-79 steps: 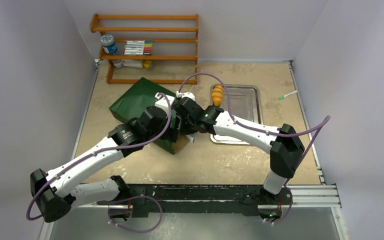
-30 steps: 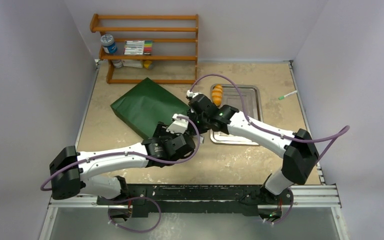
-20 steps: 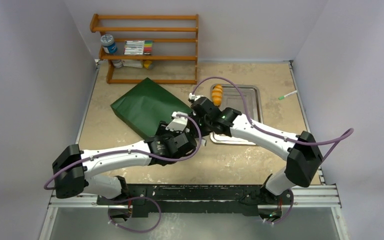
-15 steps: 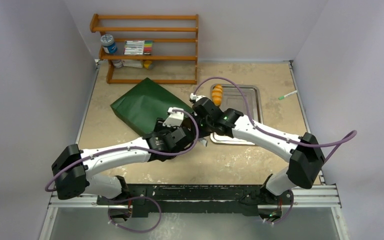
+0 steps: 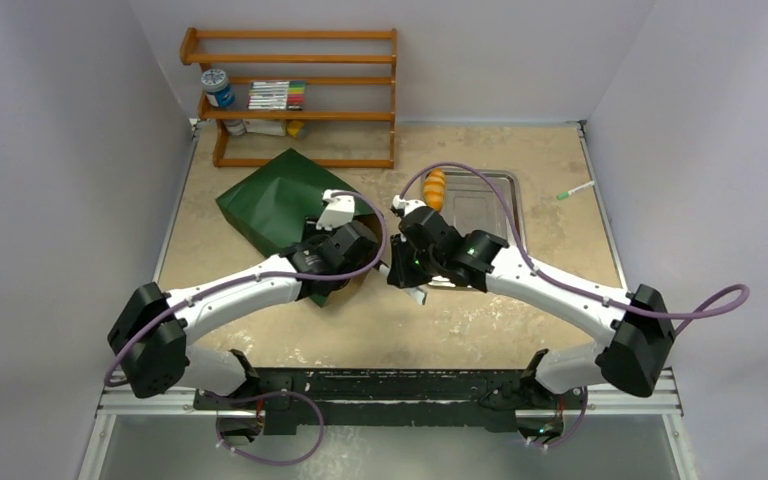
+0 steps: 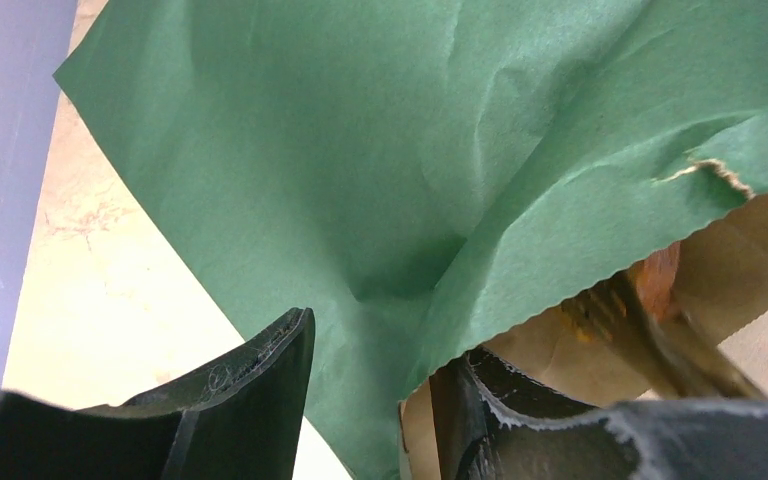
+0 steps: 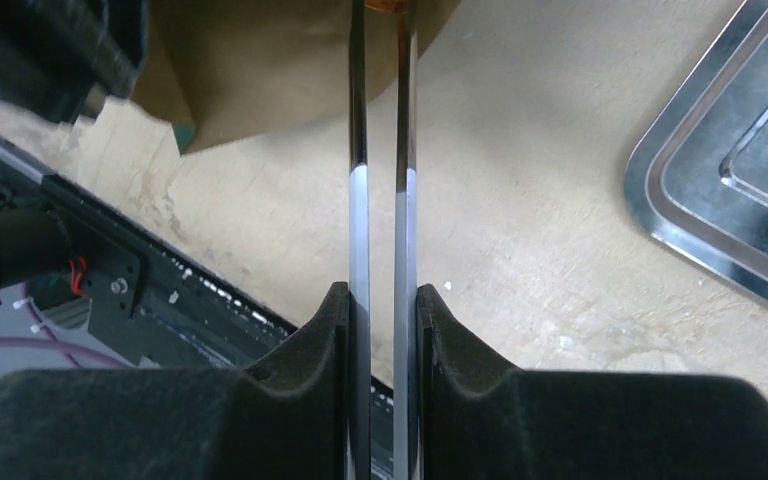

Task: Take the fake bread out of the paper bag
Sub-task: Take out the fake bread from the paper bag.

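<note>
The green paper bag (image 6: 360, 150) lies on the bench (image 5: 550, 270) with its brown mouth raised. An orange bread piece (image 6: 657, 283) sits just inside, pinched by metal tongs (image 7: 358, 150). The right fingers (image 7: 450, 340) are clamped on the tongs. The left fingers (image 6: 250, 385) stand apart, straddling the bag's upper lip. A striped orange roll (image 5: 435, 188) lies in the steel tray (image 5: 487, 205). Labels on the wooden shelf (image 5: 290, 60) are too small to read.

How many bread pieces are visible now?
2: the orange roll on the tray, and an orange piece in the tongs at the paper bag mouth. More may be hidden inside.
</note>
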`<state>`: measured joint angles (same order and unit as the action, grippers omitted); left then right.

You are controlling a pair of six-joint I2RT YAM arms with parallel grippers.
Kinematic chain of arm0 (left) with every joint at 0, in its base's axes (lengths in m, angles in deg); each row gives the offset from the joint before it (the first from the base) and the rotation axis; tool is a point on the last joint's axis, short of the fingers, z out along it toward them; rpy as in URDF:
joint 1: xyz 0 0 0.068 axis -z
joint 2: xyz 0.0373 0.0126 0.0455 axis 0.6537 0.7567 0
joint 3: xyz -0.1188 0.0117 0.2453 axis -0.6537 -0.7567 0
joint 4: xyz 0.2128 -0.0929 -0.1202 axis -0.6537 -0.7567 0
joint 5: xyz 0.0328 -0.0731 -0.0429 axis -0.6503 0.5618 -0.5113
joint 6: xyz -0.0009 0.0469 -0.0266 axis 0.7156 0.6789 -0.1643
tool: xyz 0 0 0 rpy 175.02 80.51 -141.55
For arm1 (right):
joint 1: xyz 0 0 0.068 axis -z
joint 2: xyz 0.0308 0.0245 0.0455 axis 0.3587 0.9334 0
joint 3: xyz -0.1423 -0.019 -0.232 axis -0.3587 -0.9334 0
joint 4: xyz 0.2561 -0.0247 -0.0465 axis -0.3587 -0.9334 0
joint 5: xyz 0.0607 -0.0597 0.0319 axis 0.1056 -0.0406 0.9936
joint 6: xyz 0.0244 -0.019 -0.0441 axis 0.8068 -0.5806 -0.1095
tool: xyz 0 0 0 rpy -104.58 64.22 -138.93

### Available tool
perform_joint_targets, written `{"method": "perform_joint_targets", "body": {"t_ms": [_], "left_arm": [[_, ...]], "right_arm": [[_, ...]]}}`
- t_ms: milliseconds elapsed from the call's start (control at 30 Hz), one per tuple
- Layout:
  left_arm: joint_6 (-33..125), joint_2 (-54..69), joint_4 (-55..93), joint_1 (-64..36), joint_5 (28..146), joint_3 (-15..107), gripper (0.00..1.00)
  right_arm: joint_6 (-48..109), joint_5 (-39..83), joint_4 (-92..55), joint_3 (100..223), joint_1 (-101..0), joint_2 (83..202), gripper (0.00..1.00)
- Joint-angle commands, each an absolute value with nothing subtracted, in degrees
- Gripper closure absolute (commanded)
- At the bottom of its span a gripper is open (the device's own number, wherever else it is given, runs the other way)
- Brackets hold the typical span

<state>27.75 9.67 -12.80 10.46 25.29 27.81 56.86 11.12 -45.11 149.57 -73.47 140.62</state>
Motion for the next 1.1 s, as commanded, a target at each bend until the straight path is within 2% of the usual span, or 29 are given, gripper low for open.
{"method": "perform_joint_targets", "body": {"t_ms": [0, 500, 800, 1067], "left_arm": [[29.9, 11.2, -9.9, 7.7, 25.2, 31.6, 0.55], [30.0, 12.8, -9.3, 0.1, 29.9, 33.2, 0.54], [30.6, 11.3, -9.4, -1.2, 32.5, 32.3, 0.53], [33.0, 8.1, -8.4, -1.5, 37.5, 30.7, 0.54]], "right_arm": [[59.2, 9.6, -46.9, 149.4, -75.3, 136.0, 1.00], [69.3, -1.6, -56.8, 148.2, -77.2, 122.3, 1.00], [76.6, -12.3, -60.4, 150.8, -77.1, 119.3, 1.00], [78.4, -22.3, -62.0, 153.7, -76.3, 123.1, 1.00]]}}
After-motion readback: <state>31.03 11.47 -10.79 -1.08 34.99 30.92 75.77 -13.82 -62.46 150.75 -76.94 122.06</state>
